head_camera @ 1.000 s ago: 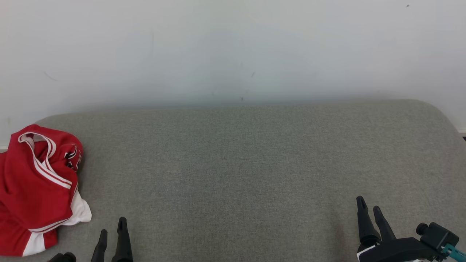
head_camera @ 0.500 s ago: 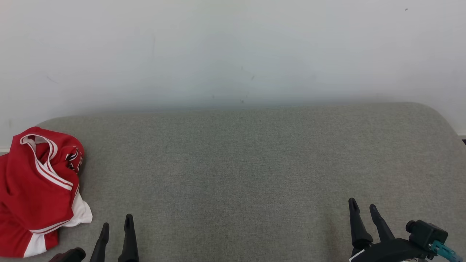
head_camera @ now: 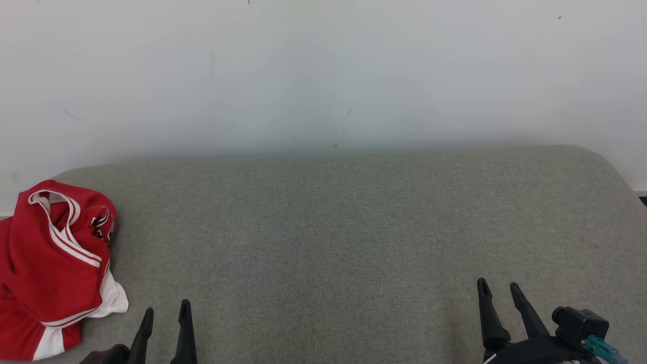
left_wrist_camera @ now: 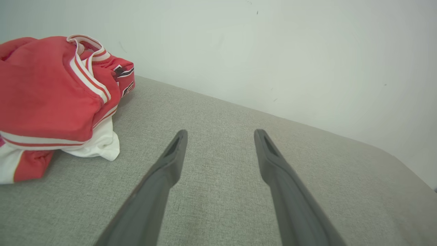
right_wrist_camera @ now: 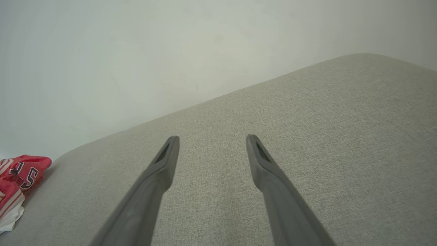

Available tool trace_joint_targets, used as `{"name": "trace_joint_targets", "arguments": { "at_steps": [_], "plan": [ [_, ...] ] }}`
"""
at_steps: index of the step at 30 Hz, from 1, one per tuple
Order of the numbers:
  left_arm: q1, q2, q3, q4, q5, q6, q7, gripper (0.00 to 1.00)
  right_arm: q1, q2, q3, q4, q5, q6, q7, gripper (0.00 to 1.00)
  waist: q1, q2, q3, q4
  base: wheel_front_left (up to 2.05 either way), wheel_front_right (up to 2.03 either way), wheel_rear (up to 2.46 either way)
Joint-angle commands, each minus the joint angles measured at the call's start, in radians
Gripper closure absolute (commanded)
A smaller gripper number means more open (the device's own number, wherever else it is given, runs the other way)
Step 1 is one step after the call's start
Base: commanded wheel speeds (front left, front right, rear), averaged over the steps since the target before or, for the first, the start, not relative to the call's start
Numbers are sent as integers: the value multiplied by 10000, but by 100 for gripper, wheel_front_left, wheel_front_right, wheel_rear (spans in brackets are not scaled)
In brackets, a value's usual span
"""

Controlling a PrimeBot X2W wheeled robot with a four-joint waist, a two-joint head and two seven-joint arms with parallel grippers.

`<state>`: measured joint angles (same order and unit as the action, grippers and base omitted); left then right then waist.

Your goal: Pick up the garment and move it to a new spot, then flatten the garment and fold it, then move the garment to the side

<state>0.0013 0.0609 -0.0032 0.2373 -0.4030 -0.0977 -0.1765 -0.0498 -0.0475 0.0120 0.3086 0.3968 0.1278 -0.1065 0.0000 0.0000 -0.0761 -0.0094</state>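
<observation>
Crumpled red garment (head_camera: pixel 50 263) lies on the grey cushion (head_camera: pixel 323 242), far left.

I see grey woven-fabric tabletop (head_camera: pixel 323 227) spanning view left to right, far corners rounded. Plain pale wall (head_camera: pixel 323 65) rises directly behind far edge. Few small dark scuffs (head_camera: pixel 349 112) on wall near centre. Light soft, even; dim shadow band along wall base. Thin dark sliver past far right corner, can't tell what.

Garment (head_camera: pixel 53 263) at cushion's (head_camera: pixel 354 227) left end, wall (head_camera: pixel 323 76) behind
</observation>
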Motion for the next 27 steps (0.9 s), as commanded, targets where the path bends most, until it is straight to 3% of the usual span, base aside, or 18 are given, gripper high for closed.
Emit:
{"name": "trace_joint_targets", "arguments": {
  "at_steps": [1, 27],
  "plan": [
    [119, 29, -33, -46, 270, -30, -89, 0, 37, -36, 38, -70, -244, 39, -91, 0, 0, 0, -11, -3, 0, 0, 0],
    [17, -33, 56, 659, 1914, -183, -638, 0, 285, -39, 179, 17, -2212, 41, -557, 0, 0, 0, -194, 26, 0, 0, 0]
  ]
}}
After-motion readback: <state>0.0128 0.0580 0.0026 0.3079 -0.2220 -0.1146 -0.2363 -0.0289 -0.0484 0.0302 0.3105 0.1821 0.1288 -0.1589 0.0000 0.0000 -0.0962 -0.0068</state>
